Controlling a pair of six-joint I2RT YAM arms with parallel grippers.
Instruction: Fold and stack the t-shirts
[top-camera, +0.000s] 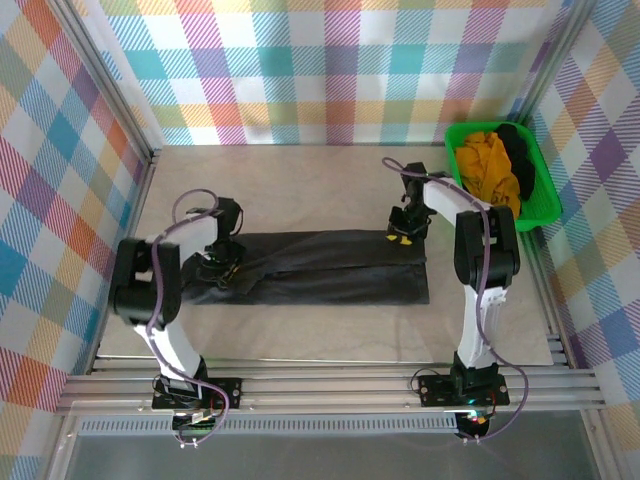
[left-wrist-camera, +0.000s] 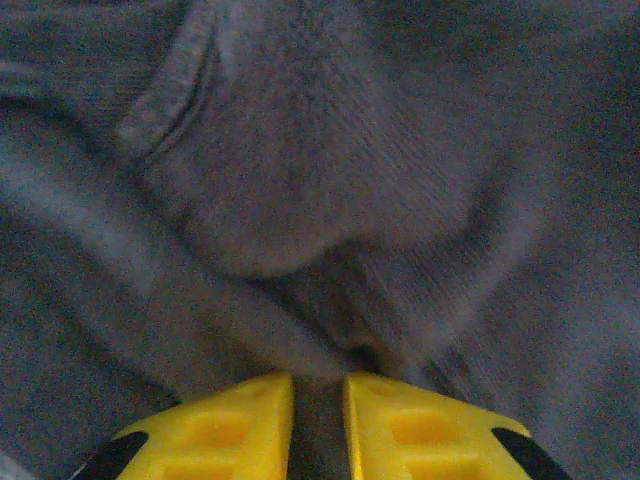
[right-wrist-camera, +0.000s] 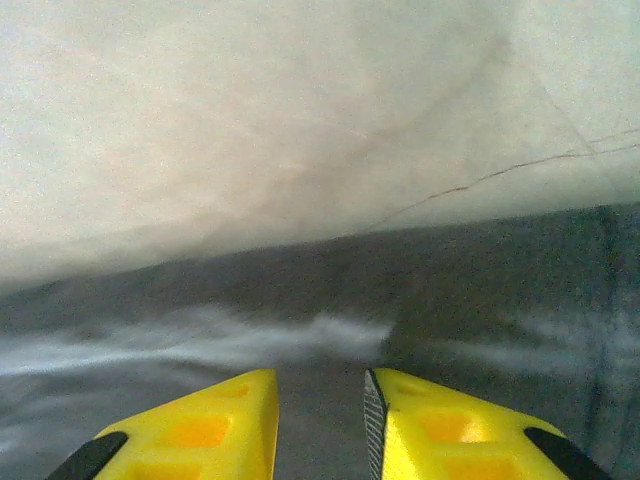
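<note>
Left jaws were part open over a pucker of the charcoal t-shirt (top-camera: 320, 268). Right jaws sat a bit apart at its far right corner, couldn't tell if they gripped it. Shirt lay stretched long across the counter (top-camera: 300, 190).

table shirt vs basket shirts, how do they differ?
Table shirt is charcoal; basket shirts are mustard and black. Table shirt lies spread in a long flat band; basket shirts are bunched in a heap. Table shirt rests on the table; basket shirts fill the green basket. Both are soft fabric.
</note>
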